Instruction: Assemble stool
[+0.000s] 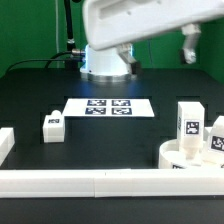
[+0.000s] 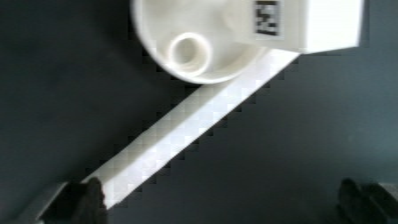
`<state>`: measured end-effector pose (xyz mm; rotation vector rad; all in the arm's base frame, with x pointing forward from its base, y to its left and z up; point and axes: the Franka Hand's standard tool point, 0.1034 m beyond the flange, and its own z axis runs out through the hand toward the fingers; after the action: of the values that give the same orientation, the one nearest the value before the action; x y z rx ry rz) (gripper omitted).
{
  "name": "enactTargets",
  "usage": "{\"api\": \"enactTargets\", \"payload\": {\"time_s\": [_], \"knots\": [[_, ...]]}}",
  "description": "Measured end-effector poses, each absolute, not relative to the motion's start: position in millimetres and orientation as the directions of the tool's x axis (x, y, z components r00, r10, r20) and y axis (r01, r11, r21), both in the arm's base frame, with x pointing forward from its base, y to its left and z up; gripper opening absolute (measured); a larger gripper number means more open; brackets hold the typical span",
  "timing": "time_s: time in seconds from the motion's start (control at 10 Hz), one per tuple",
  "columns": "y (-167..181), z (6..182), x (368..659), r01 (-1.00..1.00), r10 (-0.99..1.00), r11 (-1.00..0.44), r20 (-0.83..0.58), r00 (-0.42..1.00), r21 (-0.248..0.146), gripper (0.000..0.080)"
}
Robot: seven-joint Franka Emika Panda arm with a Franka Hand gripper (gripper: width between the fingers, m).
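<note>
The white round seat (image 1: pixel 178 155) lies at the exterior view's right, against the front rail. Two tagged legs (image 1: pixel 190 122) (image 1: pixel 216 137) stand upright on it. A third leg (image 1: pixel 52 124) lies alone on the black table at the exterior view's left. My gripper (image 1: pixel 188 56) hangs high above the seat, open and empty. In the wrist view the seat (image 2: pixel 222 35) shows a round socket (image 2: pixel 187 48), with one tagged leg (image 2: pixel 299 22) on it. My dark fingertips (image 2: pixel 75 200) stand far apart, and the gripper (image 2: pixel 221 205) has nothing between them.
A long white rail (image 1: pixel 90 181) runs along the table's front edge, with a short block (image 1: pixel 5 146) at the exterior view's left. In the wrist view the rail (image 2: pixel 178 130) crosses diagonally. The marker board (image 1: pixel 108 106) lies flat mid-table before the arm's base (image 1: pixel 104 62).
</note>
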<state>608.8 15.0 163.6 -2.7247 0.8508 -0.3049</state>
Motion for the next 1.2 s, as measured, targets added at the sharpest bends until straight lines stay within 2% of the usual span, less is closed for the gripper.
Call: {"api": "enactTargets", "payload": {"time_s": [0.3, 0.6, 0.7, 0.8, 1.0, 1.1, 1.2], "knots": [[-45.1, 168.6, 600.1, -0.393, -0.445, -0.880, 0.175, 0.878, -0.267, 0.0649], [-39.5, 167.9, 600.5, -0.377, -0.429, -0.888, 0.177, 0.886, -0.263, 0.0649], [-40.5, 166.6, 600.0, -0.320, -0.370, -0.915, 0.191, 0.909, -0.248, 0.0649], [-44.0, 159.3, 594.9, -0.206, -0.241, -0.960, 0.184, 0.953, -0.191, 0.0649], [-58.2, 143.0, 586.3, 0.101, 0.095, -0.994, 0.161, 0.982, -0.031, 0.0649], [-59.6, 136.3, 583.2, 0.163, 0.160, -0.987, 0.146, 0.976, -0.013, 0.0649], [-59.7, 136.9, 583.7, 0.207, 0.204, -0.978, 0.148, 0.968, -0.005, 0.0649]]}}
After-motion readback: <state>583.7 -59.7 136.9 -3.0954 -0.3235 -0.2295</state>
